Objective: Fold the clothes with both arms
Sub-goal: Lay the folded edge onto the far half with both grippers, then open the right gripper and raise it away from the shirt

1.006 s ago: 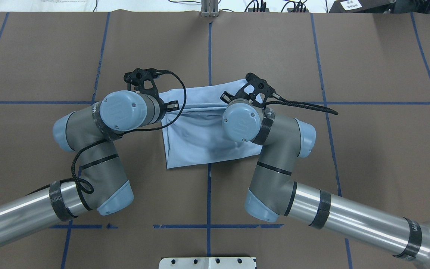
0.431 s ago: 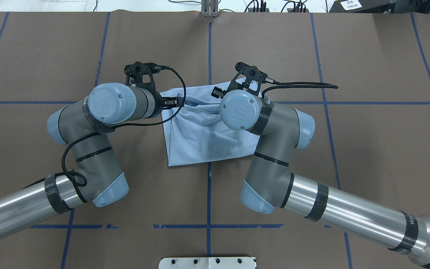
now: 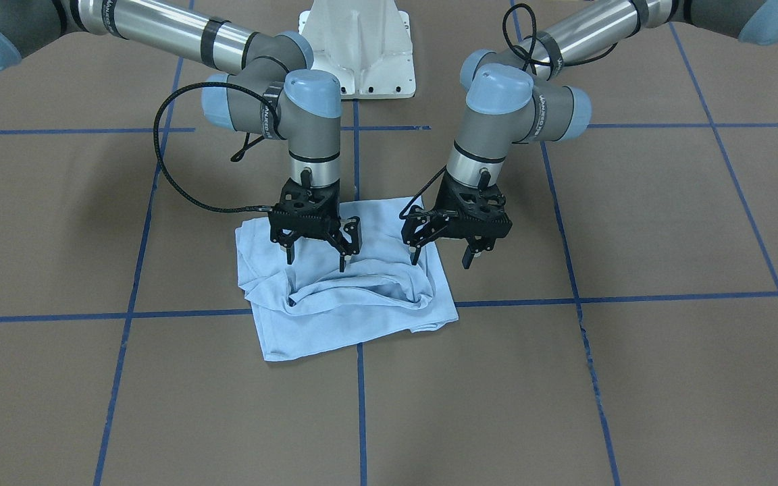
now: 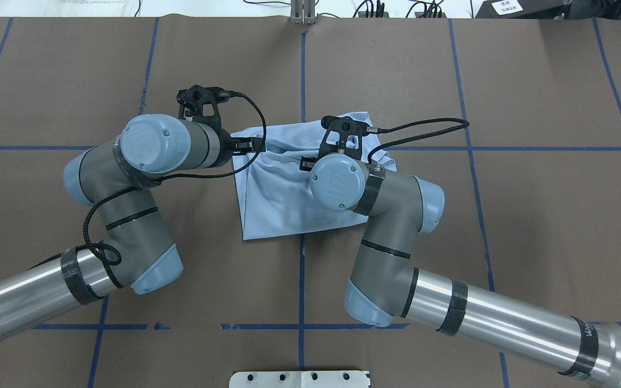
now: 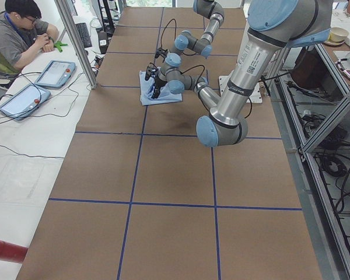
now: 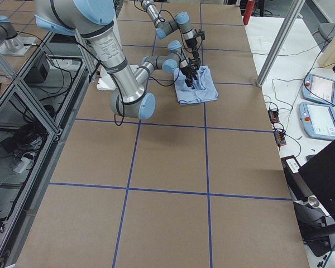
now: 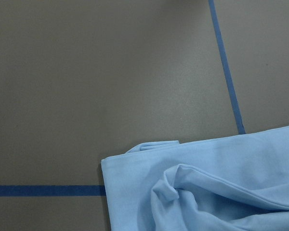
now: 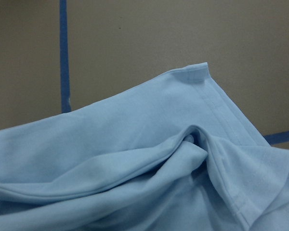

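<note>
Whereas a second ago its far edge was stretched taut, the light blue short-sleeved fabric T-shirt [image 3: 335, 324] now lies slack and rumpled on the brown, blue-taped desk [image 3: 564, 378], so this fold appears laid down. Front-facing view: right claw [image 3: 315, 260] and left claw [image 3: 442, 260] hang open and empty, with the shirt at 6 and 8 o'clock respectively

Brown table mat [image 3: 632, 391] w/ blue tape grid [image 3: 362, 418], white bench [image 5: 23, 157] w/ tablets [image 5: 55, 73], seated person [image 5: 17, 38].
</note>
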